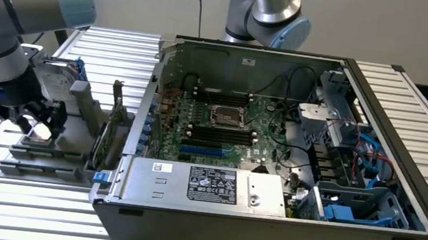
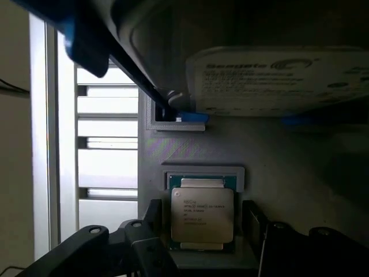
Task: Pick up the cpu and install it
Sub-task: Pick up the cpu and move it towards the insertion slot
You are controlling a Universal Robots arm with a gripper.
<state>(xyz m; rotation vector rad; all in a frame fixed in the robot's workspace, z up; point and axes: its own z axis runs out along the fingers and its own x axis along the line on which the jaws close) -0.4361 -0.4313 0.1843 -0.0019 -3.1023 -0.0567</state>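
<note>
Straddling the cpu [image 2: 202, 214] in its grey holder [image 2: 190, 150], the gripper [image 2: 203, 226] stands open, fingers [image 2: 253, 222] seemingly just clear of it; a sound grip needs them centred, square to its edges.

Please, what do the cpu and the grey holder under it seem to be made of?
The cpu: its top looks like metal, silver-grey with a soft sheen and dark printed text. The green rim around it is probably circuit-board laminate. The grey holder: matt, evenly grey, with a raised frame shaped around the chip, so likely plastic, though painted metal cannot be ruled out.
</note>
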